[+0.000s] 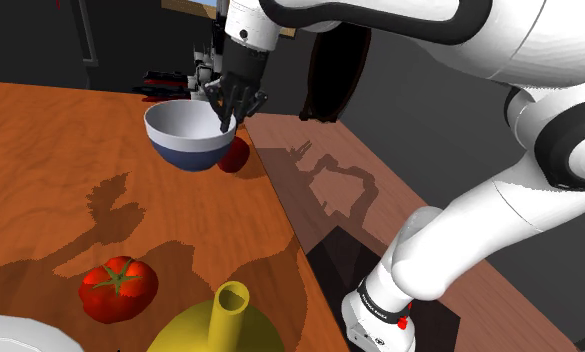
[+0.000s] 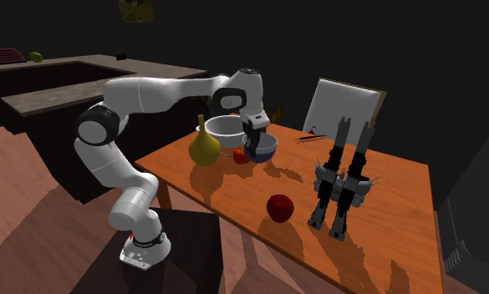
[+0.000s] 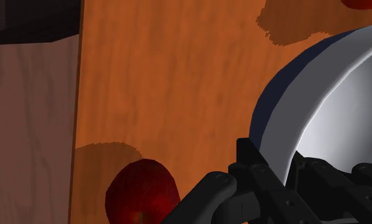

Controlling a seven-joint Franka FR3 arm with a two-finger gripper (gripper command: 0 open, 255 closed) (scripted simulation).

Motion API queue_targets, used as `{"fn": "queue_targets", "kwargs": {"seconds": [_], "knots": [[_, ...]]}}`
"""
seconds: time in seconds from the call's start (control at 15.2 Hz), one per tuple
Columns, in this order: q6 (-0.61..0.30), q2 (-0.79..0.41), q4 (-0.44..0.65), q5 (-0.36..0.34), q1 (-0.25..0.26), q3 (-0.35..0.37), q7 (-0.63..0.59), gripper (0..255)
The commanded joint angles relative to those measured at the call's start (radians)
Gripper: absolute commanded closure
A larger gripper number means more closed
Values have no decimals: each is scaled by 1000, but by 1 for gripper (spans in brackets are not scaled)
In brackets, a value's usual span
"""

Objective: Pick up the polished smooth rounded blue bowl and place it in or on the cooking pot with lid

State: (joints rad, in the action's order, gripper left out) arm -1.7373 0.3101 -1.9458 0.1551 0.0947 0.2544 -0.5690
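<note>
Claw [image 1: 225, 122] gripping blue bowl [image 1: 185, 135] rim, white inside, red apple [image 1: 239, 156] nr

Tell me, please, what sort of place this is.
Probably a home kitchen or dining corner: a wooden table carries a blue bowl and a tomato, and a long counter stands nearby.

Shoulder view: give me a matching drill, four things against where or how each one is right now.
Things:
1 blue bowl
2 tomato
3 red apple
4 yellow gourd-shaped vase

States:
A cut off by the view's bottom edge
B rim clasped in the gripper
C green stalk on top, sitting on the wooden table
D partly hidden behind the bowl, near the table's edge

Pairs: 1-B, 2-C, 3-D, 4-A
</note>
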Motion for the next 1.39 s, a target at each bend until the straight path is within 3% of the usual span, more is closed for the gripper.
{"fn": "queue_targets", "kwargs": {"seconds": [0.0, 0.26, 0.79, 1.32], "knots": [[27, -6, 33, -2, 0, 0, -5, 255], [81, -18, 100, -6, -2, -1, -11, 255], [84, -12, 121, 12, 65, 130, -207, 255], [89, -82, 216, -6, 124, 281, -424, 255]]}}
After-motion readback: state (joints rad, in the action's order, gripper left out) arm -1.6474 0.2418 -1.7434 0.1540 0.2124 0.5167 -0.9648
